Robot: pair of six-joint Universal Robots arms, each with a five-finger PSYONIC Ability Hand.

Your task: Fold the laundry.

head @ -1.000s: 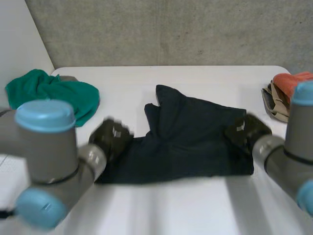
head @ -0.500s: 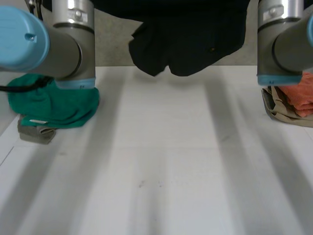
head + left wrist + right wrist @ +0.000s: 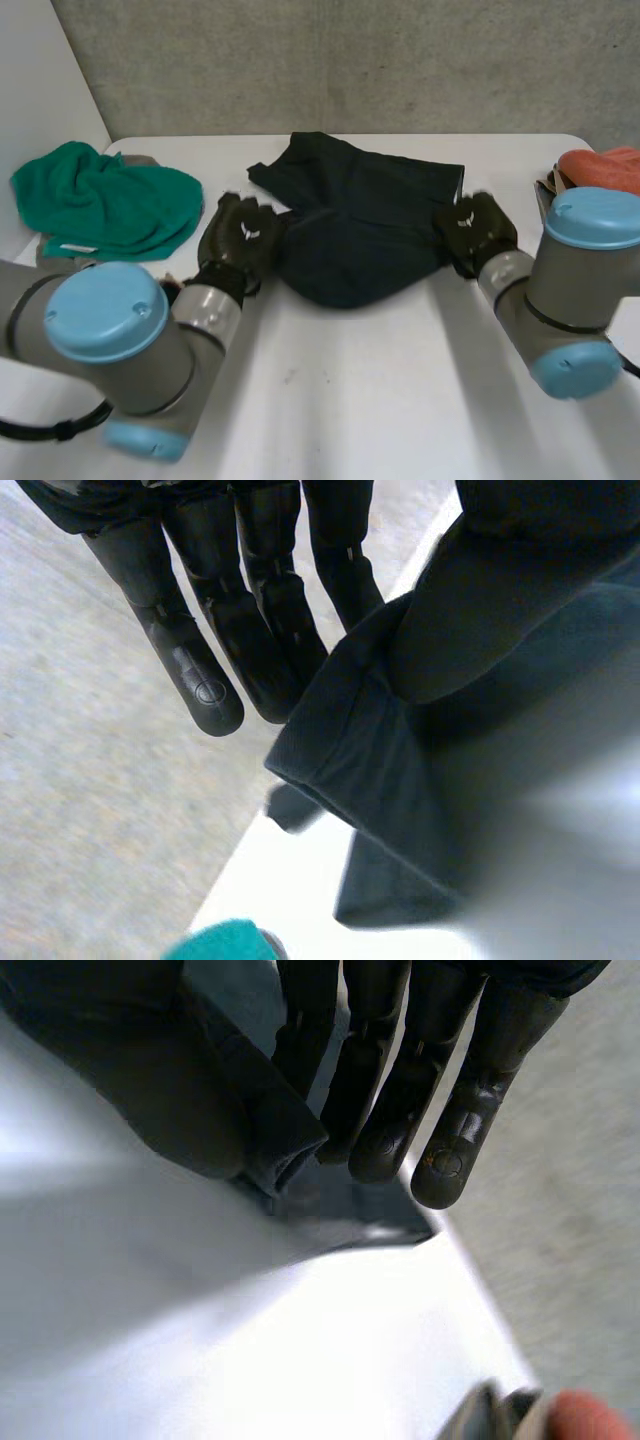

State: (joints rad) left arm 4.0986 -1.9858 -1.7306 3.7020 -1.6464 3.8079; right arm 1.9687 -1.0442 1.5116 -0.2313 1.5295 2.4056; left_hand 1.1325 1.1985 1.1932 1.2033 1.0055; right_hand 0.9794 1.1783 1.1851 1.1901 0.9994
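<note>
The left hand (image 3: 243,238) at 9 o'clock and right hand (image 3: 478,230) at 3 are pinching the garment (image 3: 360,235) by opposite edges, likely to spread it flat on the worktop (image 3: 380,400).

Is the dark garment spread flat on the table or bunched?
Bunched: the dark garment lies rumpled, pinched at each side by the left hand and right hand.

Table (image 3: 380,400) holds dark garment (image 3: 360,240), green towel (image 3: 105,200) — orange cloth (image 3: 600,165).
</note>
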